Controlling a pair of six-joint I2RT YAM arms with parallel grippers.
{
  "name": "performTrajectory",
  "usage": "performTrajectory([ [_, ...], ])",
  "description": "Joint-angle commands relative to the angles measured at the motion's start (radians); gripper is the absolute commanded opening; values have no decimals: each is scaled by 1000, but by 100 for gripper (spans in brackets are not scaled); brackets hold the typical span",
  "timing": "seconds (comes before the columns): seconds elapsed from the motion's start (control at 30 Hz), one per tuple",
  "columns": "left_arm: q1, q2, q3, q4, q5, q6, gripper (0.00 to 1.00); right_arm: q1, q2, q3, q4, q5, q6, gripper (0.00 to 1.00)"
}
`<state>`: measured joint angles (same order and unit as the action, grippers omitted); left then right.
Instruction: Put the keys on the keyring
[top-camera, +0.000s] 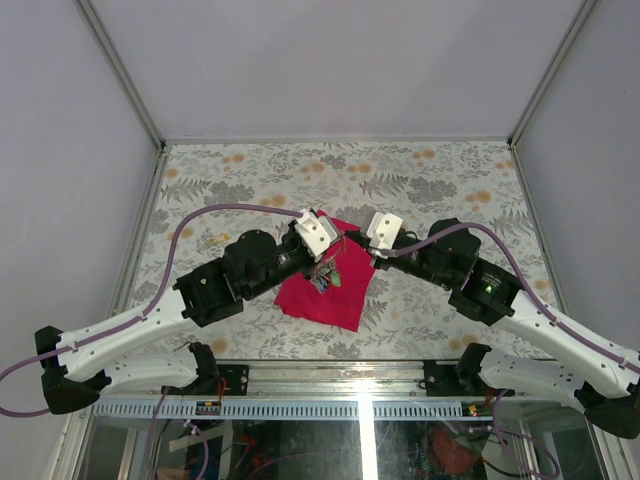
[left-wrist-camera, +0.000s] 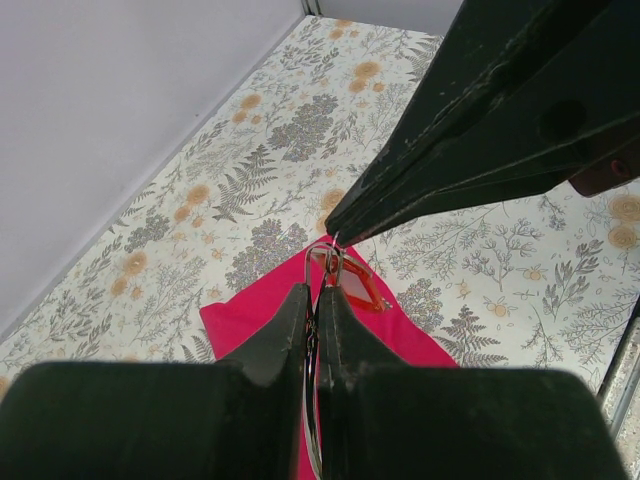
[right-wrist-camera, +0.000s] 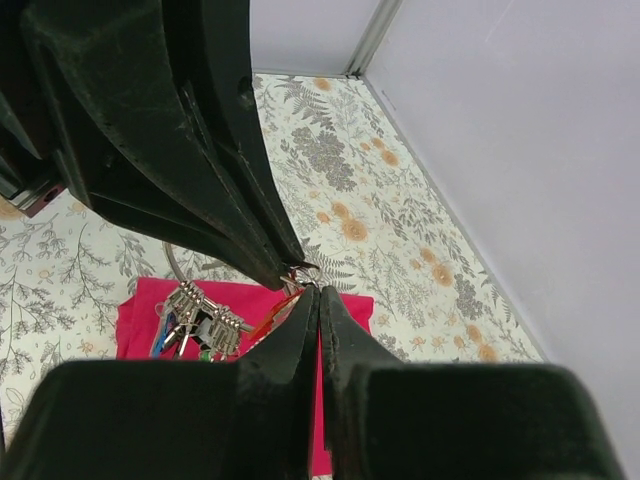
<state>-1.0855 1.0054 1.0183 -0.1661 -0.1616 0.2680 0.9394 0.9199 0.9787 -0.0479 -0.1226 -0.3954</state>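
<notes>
Both grippers meet above the magenta cloth (top-camera: 335, 298). My left gripper (left-wrist-camera: 315, 292) is shut on the thin silver keyring (left-wrist-camera: 312, 400), which runs between its pads. The ring's bunch of keys and coloured tags (right-wrist-camera: 198, 322) hangs below over the cloth and also shows in the top view (top-camera: 325, 276). My right gripper (right-wrist-camera: 318, 292) is shut at the ring's edge, seemingly on the red-headed key (left-wrist-camera: 362, 288), whose red plastic (right-wrist-camera: 272, 320) shows beside its fingers. The two grippers' tips nearly touch. A loose brass key is in view left of the cloth.
The floral-patterned table (top-camera: 250, 170) is bordered by grey walls with metal rails at the left (top-camera: 140, 230) and right (top-camera: 535, 230). The cloth (left-wrist-camera: 245, 322) lies near the front centre. The arms' bases stand at the near edge.
</notes>
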Motion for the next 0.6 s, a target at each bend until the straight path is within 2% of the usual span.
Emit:
performTrajectory([
  [0.0,-3,-3,8,53,27,10,0,4,-23,38,96,61,5,0],
  [0.3,-2,-2,11,49,36,13,0,4,-19,37,99,63,3,0],
  [0.57,-3,-5,9,48,40,14,0,5,-5,35,83,35,11,15],
])
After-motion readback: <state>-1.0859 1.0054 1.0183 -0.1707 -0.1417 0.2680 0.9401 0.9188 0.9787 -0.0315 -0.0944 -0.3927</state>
